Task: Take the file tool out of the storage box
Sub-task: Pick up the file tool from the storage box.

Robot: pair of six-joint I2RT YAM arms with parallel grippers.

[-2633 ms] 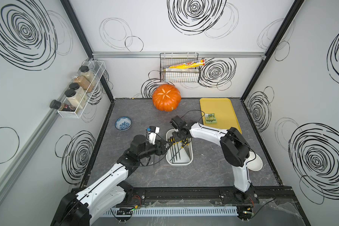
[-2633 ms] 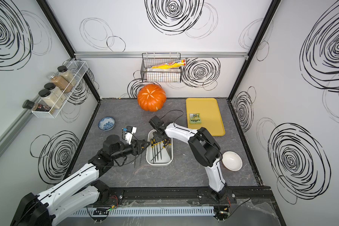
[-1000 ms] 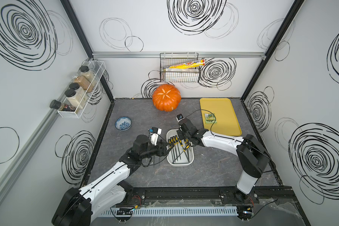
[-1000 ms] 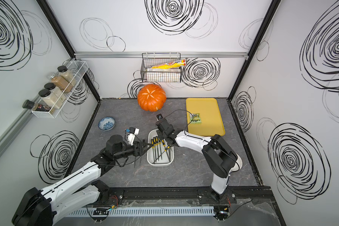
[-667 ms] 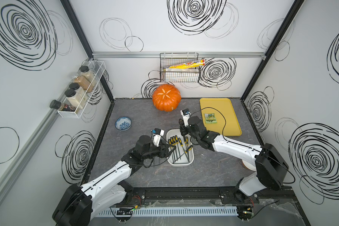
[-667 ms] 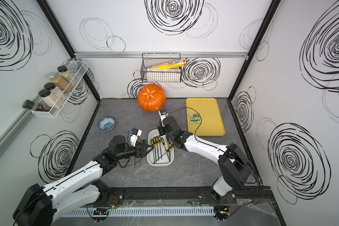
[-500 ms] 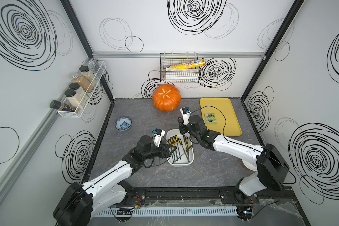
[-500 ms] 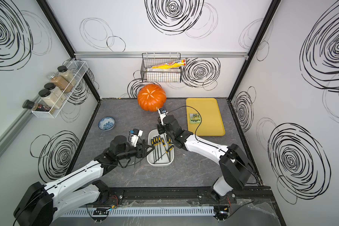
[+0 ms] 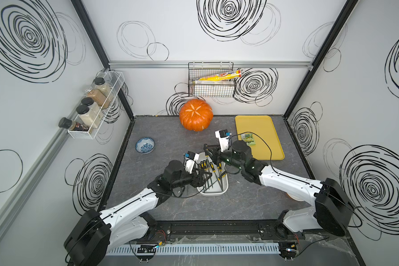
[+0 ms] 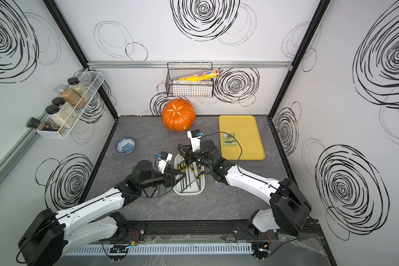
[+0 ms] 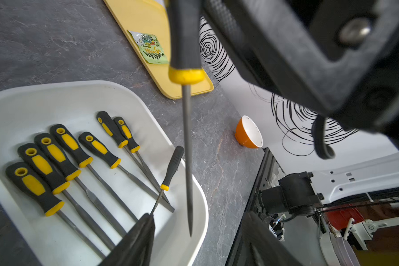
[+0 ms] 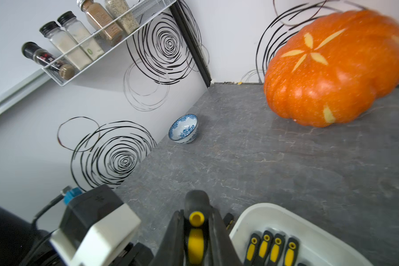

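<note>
The white storage box (image 9: 213, 194) (image 10: 188, 193) sits mid-table with several black-and-yellow-handled files (image 11: 67, 149) lying in it. My right gripper (image 12: 195, 221) (image 9: 209, 150) is shut on the handle of one file tool (image 11: 186, 138), held above the box's far end with its metal shaft slanting down over the box. My left gripper (image 11: 198, 221) (image 9: 205, 177) is open over the box's left side, and the hanging file's tip sits between its two fingers without touching them. A thinner file (image 11: 171, 170) leans against the box's rim (image 11: 129, 92).
An orange pumpkin (image 9: 195, 117) stands at the back. A yellow tray (image 9: 258, 129) with a green packet (image 9: 248, 139) lies at the back right. A blue-patterned bowl (image 9: 145, 145) sits at the left, an orange bowl (image 11: 249, 133) by the right arm. Spice rack and wire basket hang on the walls.
My right gripper has risen from the box with the file and swung it towards the left gripper. The left gripper has moved in over the box.
</note>
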